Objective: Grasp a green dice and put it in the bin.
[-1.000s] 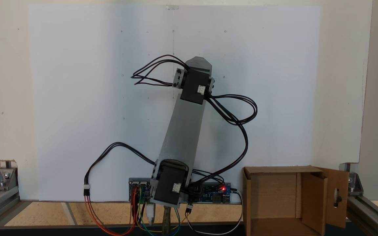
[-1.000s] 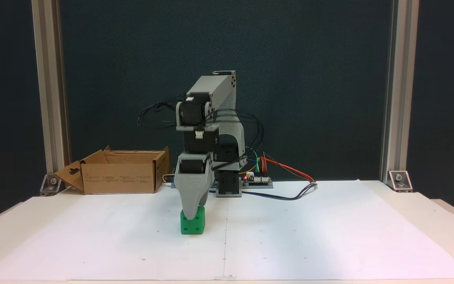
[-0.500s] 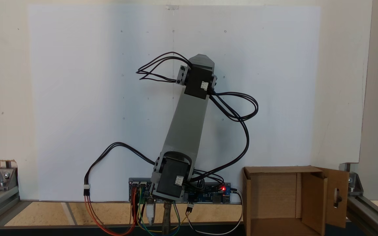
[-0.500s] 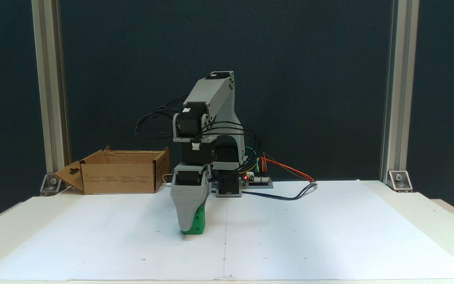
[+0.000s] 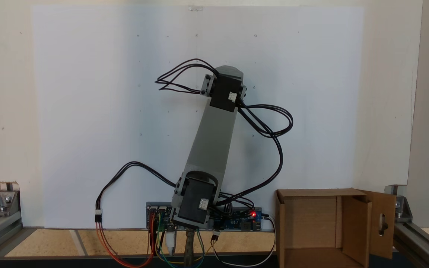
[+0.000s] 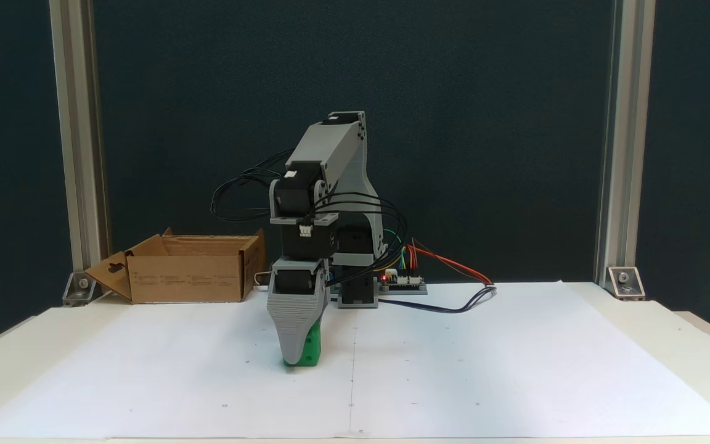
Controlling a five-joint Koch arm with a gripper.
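Observation:
In a fixed view from the front, the green dice sits on the white paper, left of the arm's base. The grey gripper points straight down onto it. Its broad front jaw covers most of the dice, and only the dice's right side and bottom edge show. The other jaw lies behind the front one, so the gap between them is hidden. The bin is an open brown cardboard box at the back left, well apart from the gripper. In a fixed view from above, the bin sits at the bottom right.
The controller board with coloured wires sits beside the arm's base. Black cables loop off the arm. Aluminium frame posts stand at the table's back corners. White paper covers the table.
Over the last second the gripper came down and slightly left over the dice, covering more of it. The dice has stayed in place on the paper.

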